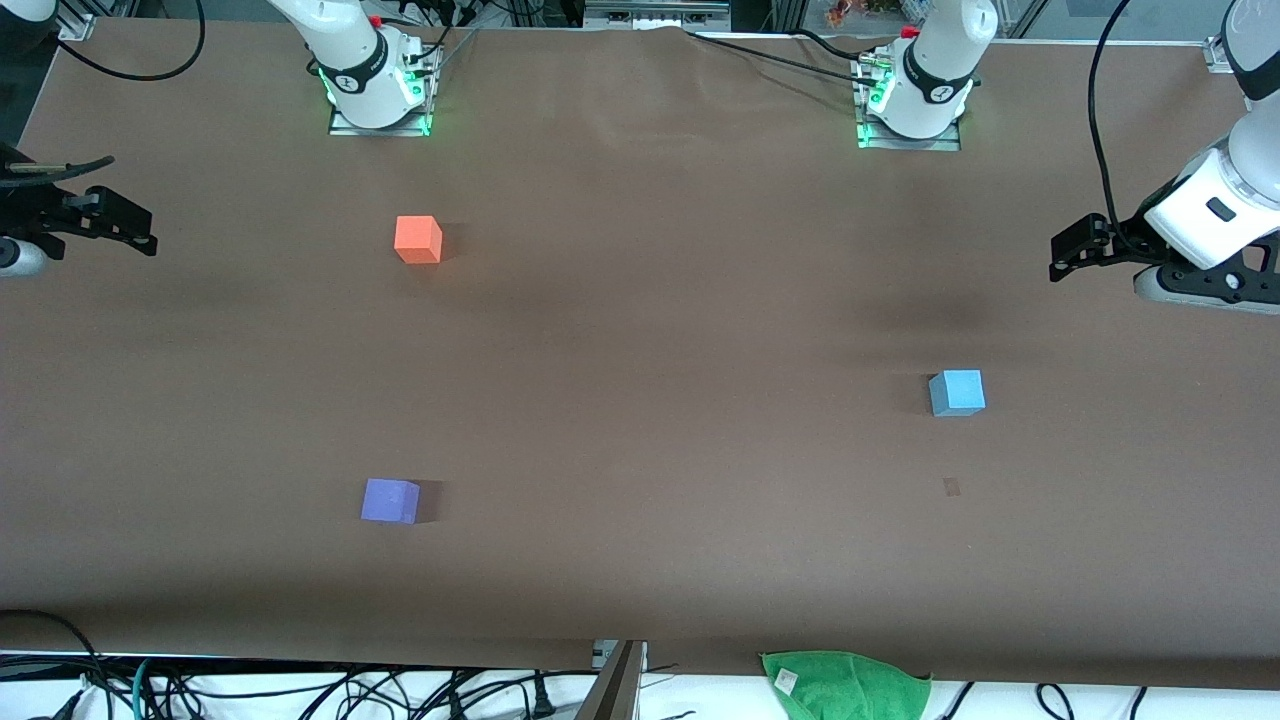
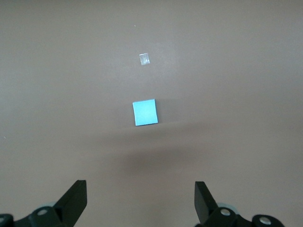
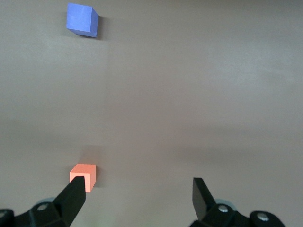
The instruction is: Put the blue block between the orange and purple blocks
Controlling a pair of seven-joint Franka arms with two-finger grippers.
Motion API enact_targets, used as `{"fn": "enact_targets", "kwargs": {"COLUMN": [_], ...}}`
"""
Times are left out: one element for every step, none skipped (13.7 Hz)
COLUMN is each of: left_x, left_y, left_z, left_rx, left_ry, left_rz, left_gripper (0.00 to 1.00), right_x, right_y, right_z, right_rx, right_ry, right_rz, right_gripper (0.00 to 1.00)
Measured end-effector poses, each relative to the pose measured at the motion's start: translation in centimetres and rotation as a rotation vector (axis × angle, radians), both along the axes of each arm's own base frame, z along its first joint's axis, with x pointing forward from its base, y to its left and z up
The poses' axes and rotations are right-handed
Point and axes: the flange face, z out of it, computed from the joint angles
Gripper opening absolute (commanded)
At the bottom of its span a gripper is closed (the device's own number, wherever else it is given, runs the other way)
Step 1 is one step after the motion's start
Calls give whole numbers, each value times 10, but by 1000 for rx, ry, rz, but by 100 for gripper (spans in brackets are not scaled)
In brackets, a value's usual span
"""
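The light blue block (image 1: pixel 957 392) sits on the brown table toward the left arm's end; it also shows in the left wrist view (image 2: pixel 145 112). The orange block (image 1: pixel 418 239) sits near the right arm's base. The purple block (image 1: pixel 390 500) lies nearer the front camera than the orange block. Both show in the right wrist view, orange (image 3: pixel 85 174) and purple (image 3: pixel 82 20). My left gripper (image 1: pixel 1068 248) (image 2: pixel 141 198) is open and empty, up in the air at the left arm's end. My right gripper (image 1: pixel 140 232) (image 3: pixel 139 194) is open and empty, up at the right arm's end.
A small tape patch (image 1: pixel 951 487) (image 2: pixel 144 59) lies on the table nearer the front camera than the blue block. A green cloth (image 1: pixel 845 685) hangs at the table's front edge. Cables run along the table's edges.
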Motion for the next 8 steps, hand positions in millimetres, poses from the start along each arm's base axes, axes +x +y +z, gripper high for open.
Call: {"fn": "enact_targets", "kwargs": {"left_x": [0, 1, 3, 5, 8, 10, 11, 12], "left_y": [0, -1, -1, -2, -2, -2, -3, -3], "left_z": [1, 3, 5, 6, 5, 4, 3, 3], "left_rx": [0, 0, 0, -1, -1, -1, -1, -1], "left_ry": [-1, -6, -11, -14, -15, -14, -13, -13], "left_rz": [0, -1, -2, -3, -3, -4, -4, -5], "left_gripper": [100, 100, 100, 100, 100, 100, 100, 100], "right_x": [0, 0, 0, 0, 0, 0, 0, 0], "right_y": [0, 0, 0, 0, 0, 0, 0, 0], "right_z": [0, 0, 0, 0, 0, 0, 0, 0], "right_rx": [0, 0, 0, 0, 0, 0, 0, 0], "right_ry": [0, 0, 0, 0, 0, 0, 0, 0], "right_rz": [0, 0, 0, 0, 0, -1, -1, -1], "right_gripper": [100, 100, 100, 100, 100, 100, 100, 100]}}
